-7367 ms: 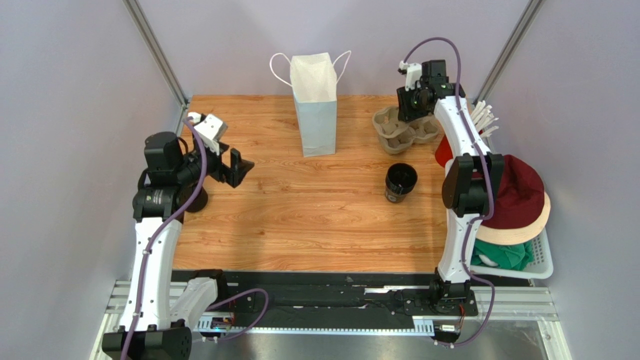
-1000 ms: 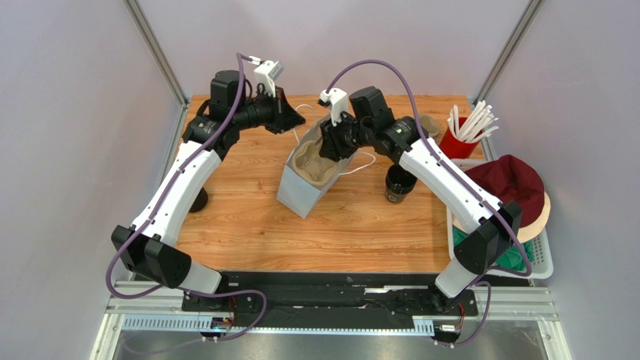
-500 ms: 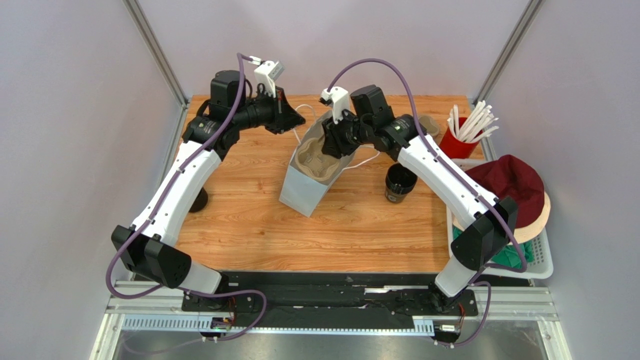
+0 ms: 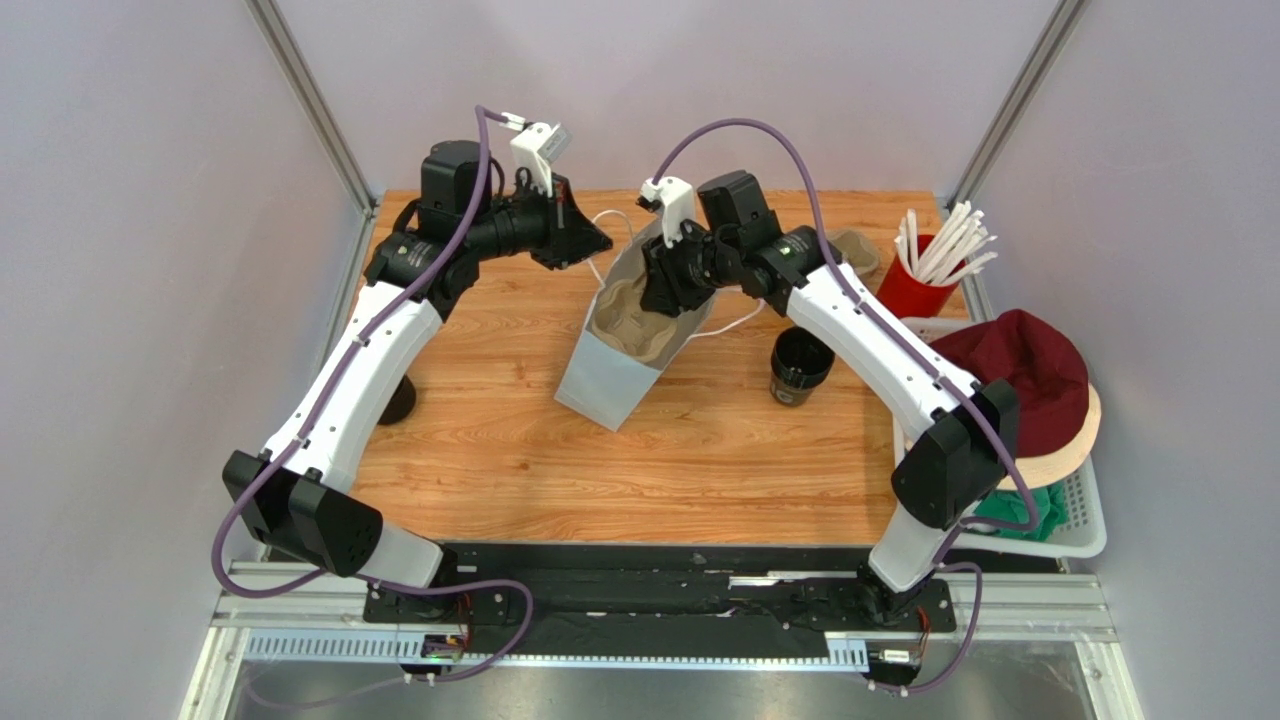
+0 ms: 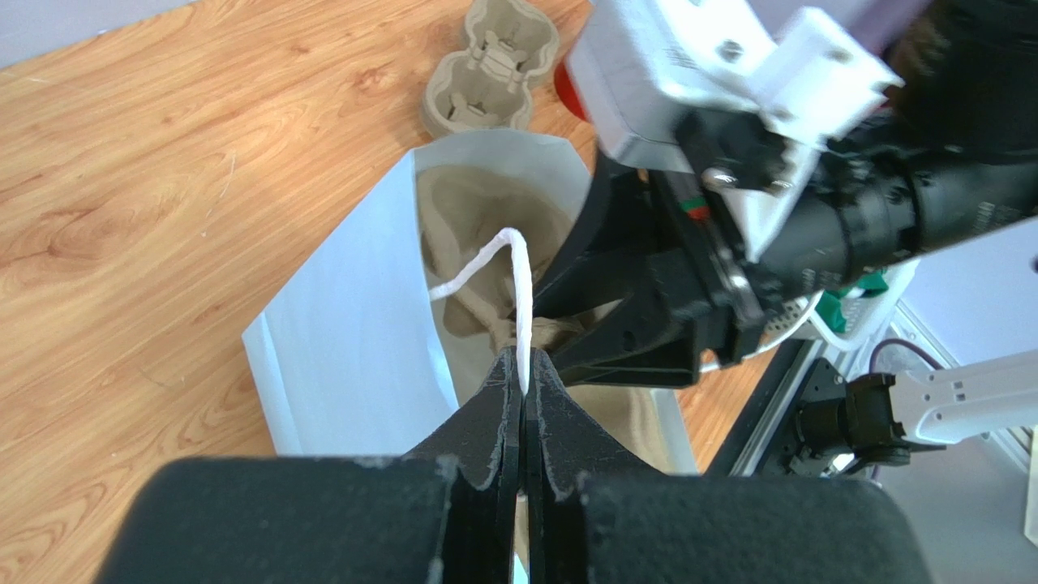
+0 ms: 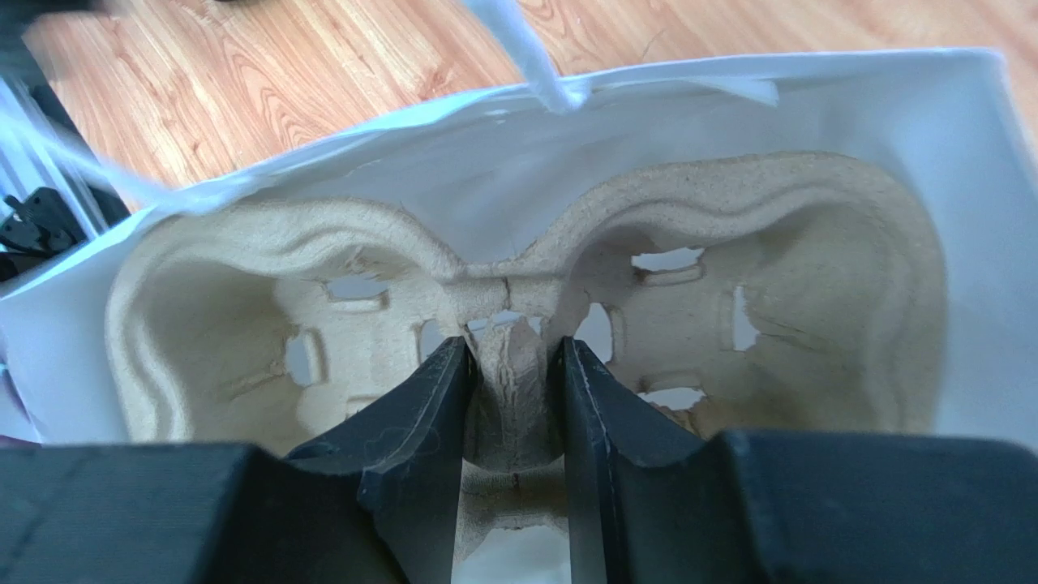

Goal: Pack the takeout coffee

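Two hands are engaged at the white paper bag [image 4: 604,383], which is seen tilted on the bench [image 4: 496,450] at the upper middle of the top view. The left hand [image 5: 522,371] is pressed together on the bag's white handle cord [image 5: 517,262], by which the mouth is held open. The right hand [image 6: 506,365] is pinching the centre ridge of the brown pulp cup carrier [image 6: 755,243], which is lodged in the bag's mouth. The takeout coffee [image 4: 801,365] is found upright on the bench, right of centre in the top view, near the bag but apart from it and touched by neither hand. Several failures can be expected from here. The carrier looks about as wide as the bag, so it could be jammed or the paper wall torn if it is pushed askew. The thin cord could be pulled off under strain, and the leaning bag could then be tipped over. The cup could also be knocked by the right arm, which passes close above it.
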{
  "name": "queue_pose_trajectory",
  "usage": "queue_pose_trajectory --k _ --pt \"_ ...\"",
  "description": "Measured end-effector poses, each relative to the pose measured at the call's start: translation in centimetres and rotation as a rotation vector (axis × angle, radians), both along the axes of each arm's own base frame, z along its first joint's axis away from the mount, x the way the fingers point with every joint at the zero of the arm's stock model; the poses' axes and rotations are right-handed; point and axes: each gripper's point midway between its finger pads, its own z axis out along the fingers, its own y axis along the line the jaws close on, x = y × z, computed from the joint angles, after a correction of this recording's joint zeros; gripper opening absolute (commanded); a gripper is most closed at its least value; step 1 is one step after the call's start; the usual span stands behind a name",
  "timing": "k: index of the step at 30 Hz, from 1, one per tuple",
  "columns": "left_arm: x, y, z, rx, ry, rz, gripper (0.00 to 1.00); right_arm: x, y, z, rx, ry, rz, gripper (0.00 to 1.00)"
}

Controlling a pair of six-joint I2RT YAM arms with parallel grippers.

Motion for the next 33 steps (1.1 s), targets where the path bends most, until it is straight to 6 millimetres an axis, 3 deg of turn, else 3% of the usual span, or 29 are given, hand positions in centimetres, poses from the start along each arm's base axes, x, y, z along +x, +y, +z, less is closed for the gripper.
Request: queue_pose_trajectory --k 7,14,23,29,33 --pt "-0.3 -0.2 0.1 -0.001 -0.007 -0.024 0.0 1.1 -0.3 -3.0 -0.002 0.104 -0.024 0.32" --pt "-0.1 0.0 0.0 0.005 -0.011 -0.013 0.0 1.0 0.0 -3.0 -0.005 0.098 -0.013 0.33" --pt "1.9 1.3 -0.8 0.053 -0.019 0.112 0.0 0.6 0.8 -3.6 -0.075 0.035 0.006 0.33" --pt "2.8 2.2 -1.3 0.072 -0.024 0.162 0.0 1.5 1.0 -4.8 -0.12 0.042 -0.007 0.33" --pt "3.3 2.9 -2.7 0.085 0.002 0.183 0.0 2.1 1.1 -5.6 -0.147 0.058 -0.014 0.33"
